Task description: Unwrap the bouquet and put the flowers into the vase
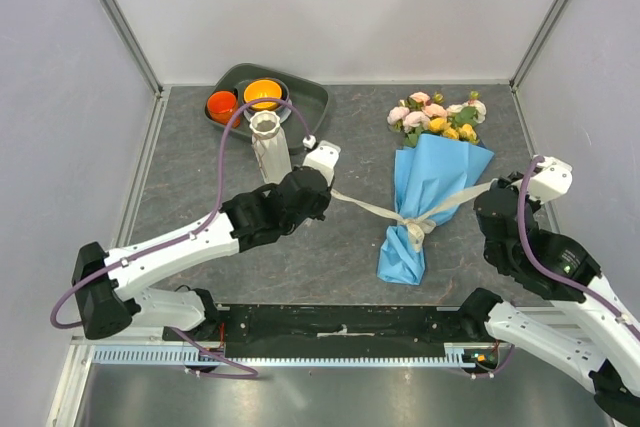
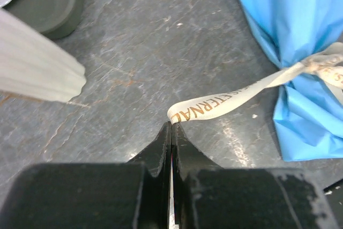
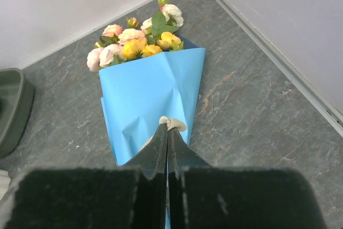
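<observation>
— Lying flat on the grey table [image 1: 350, 257], the bouquet [image 1: 435, 177] has its blooms toward the far wall and its narrow end toward the arm bases.
— Is it wrapped?
— Yes. The blue paper cone [image 3: 150, 87] wraps the bundle, and the cream ribbon [image 2: 225, 99] is knotted round the narrow part. Only the heads of the flowers [image 1: 437, 115], pink and yellow, show above the paper's edge.
— And the left gripper [image 2: 171, 127]?
— Its fingers are pressed together, pinching a little short of the end of the ribbon's left tail, which runs straight from there to the knot.
— The right gripper [image 3: 168, 128]?
— Closed as well, with a scrap of cream ribbon caught at the tips, just over the cone. From above, that tail stretches from the knot to the right.
— Where is the vase [image 1: 267, 142]?
— Upright, left of the bouquet and well apart from it, just in front of the dark tray [image 1: 312, 99] that holds the orange bowls [image 1: 262, 94]. The left arm [image 1: 190, 242] reaches past its near side.
</observation>
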Action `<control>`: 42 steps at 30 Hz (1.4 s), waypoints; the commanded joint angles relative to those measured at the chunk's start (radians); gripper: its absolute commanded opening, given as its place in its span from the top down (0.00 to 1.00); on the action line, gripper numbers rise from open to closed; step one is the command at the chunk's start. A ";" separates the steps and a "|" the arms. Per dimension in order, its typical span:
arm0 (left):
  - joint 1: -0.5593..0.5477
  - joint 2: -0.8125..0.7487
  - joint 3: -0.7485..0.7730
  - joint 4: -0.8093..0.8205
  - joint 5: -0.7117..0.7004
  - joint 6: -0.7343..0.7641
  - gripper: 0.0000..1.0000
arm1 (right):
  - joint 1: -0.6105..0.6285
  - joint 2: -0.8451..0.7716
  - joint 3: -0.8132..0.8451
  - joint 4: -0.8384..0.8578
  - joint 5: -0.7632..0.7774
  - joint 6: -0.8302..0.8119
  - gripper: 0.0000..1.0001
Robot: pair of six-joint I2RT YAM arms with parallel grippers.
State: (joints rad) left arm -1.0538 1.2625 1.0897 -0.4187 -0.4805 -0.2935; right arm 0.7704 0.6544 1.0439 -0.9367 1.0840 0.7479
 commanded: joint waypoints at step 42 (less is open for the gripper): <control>0.064 -0.640 -0.225 -0.065 -0.244 -0.115 0.32 | 0.079 -0.630 0.071 -0.126 0.386 -0.054 0.35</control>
State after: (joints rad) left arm -0.9939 0.6388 0.8608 -0.5011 -0.7624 -0.3965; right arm 0.8234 0.0418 1.0847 -1.0477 1.4792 0.7422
